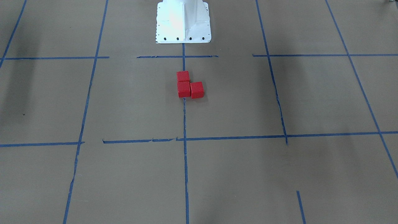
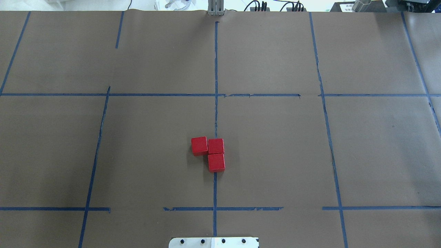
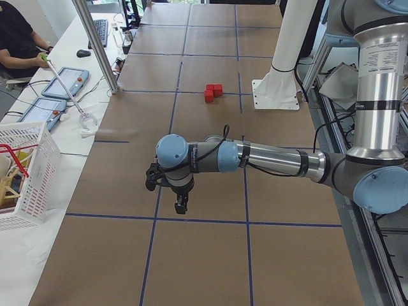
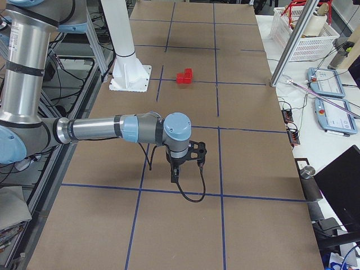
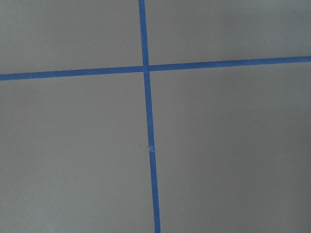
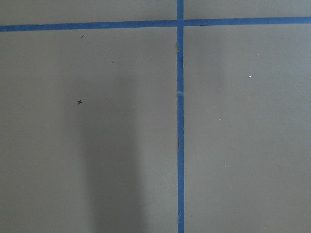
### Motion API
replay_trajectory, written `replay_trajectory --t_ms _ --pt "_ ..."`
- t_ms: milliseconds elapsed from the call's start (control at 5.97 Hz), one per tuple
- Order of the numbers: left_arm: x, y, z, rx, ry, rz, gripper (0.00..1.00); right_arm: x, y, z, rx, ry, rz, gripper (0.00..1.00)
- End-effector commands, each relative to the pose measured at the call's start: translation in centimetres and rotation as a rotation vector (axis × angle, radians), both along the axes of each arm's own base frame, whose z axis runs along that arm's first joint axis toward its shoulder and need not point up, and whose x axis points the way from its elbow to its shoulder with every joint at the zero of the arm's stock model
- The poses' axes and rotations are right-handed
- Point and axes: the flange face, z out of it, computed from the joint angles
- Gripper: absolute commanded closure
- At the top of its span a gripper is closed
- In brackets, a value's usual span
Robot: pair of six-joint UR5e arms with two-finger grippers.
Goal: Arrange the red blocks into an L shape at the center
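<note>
My left arm [image 3: 255, 156] reaches out low over the bench [image 3: 204, 268], wrist turned down above the brown paper, close to a blue tape line [image 3: 153, 220]. My left jaws hang from it, well apart from the blocks. Only the side camera catches them, so I cannot tell how wide they stand, but they hold nothing. The camera on that wrist sees paper and a tape crossing [image 5: 146, 68].

The three red blocks [image 2: 216, 146] lie flat at the center [image 2: 248, 137], in the middle taped cell, on the half nearer my white base [image 2: 213, 242]. Seen from overhead, the left block [image 2: 199, 145] touches the middle block [image 2: 216, 146], and the third block [image 2: 216, 162] touches the middle one on the side toward my base, so they make an L. The middle and third blocks sit on the vertical tape line [image 2: 216, 69]; the left block lies just beside it.

My right arm [image 4: 95, 128] is stretched low over the paper too, wrist down, far from the blocks. My right jaws show only in the side view, so I cannot tell their opening, but they are empty. That wrist's camera sees paper and a second crossing [image 6: 180, 22].
</note>
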Motion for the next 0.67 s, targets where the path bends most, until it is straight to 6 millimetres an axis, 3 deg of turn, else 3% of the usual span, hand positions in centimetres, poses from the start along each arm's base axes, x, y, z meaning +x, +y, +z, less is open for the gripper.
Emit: replay_trajectory --t_ms 0,502 --pt "-0.01 0.16 0.12 0.007 -0.002 0.000 0.00 -0.03 -0.18 0.03 -0.004 -0.004 0.005 0.00" --pt "-0.01 0.10 -0.24 0.012 -0.002 -0.001 0.00 -0.04 -0.26 -0.26 -0.030 -0.005 0.036 0.00"
